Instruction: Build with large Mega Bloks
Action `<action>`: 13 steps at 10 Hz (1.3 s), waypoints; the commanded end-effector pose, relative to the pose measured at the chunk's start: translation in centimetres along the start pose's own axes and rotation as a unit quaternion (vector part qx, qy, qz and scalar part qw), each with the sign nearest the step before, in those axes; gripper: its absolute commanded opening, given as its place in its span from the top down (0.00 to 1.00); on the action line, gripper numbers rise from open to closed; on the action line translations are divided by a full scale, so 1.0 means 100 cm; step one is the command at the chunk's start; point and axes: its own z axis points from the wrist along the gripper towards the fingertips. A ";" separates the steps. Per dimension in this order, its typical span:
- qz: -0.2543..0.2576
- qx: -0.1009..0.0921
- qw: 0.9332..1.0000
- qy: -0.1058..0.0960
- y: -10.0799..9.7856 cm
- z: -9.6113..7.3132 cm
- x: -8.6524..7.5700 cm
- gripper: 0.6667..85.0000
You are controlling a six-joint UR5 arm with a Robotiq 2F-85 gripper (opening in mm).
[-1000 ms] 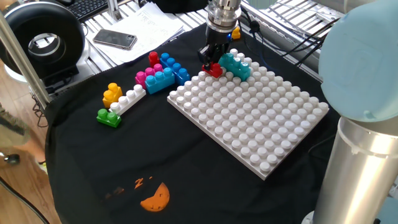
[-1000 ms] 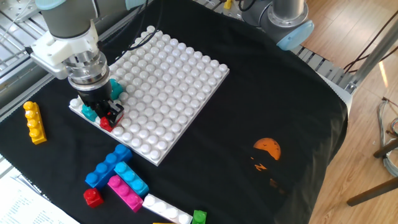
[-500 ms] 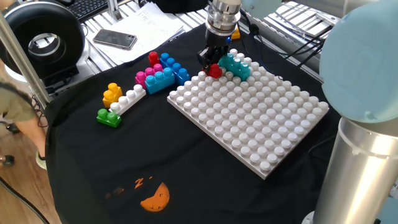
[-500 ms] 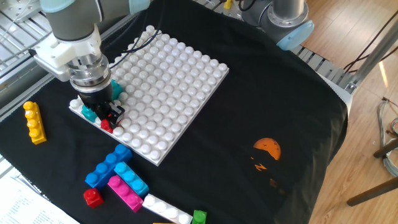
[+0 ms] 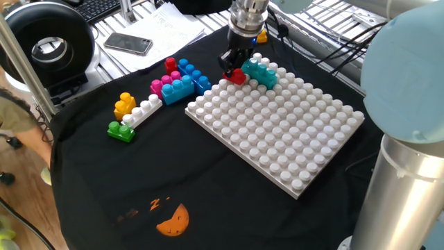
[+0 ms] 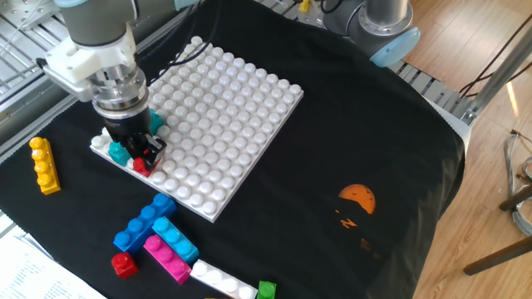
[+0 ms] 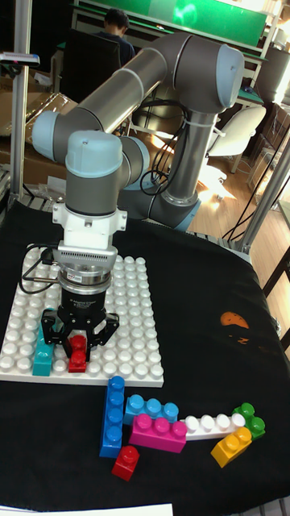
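On the baseplate point(image 7: 129, 339), claw point(image 7: 78, 343) straddles red brick point(image 7: 77, 355) beside teal brick point(image 7: 42, 355).

Teal brick point(image 6: 119, 153) — partly behind end effector point(image 6: 140, 151) — yellow brick point(image 5: 261, 35) mostly hidden.

1. I see the baseplate point(image 7: 129, 355) lying on the table cloth point(image 6: 357, 124).
2. Two bricks sit side by side on studs at one baseplate corner: a small brick point(image 7: 77, 355) and a longer brick point(image 7: 42, 355).
3. The gripper point(image 7: 78, 348) stands directly over the small brick, fingers either side.
4. A loose brick cluster point(image 7: 145, 419) lies off the plate, just beyond that edge.
5. One brick point(image 6: 43, 164) lies apart, beside the corner.
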 end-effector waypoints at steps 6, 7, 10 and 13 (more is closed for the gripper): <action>-0.013 -0.018 1.000 -0.012 0.004 -0.003 -0.005 0.81; -0.006 -0.015 1.000 -0.012 0.002 -0.002 -0.005 0.86; 0.011 -0.019 0.999 -0.029 0.003 -0.003 -0.014 0.92; 0.017 -0.020 0.999 -0.042 0.001 -0.005 -0.016 0.98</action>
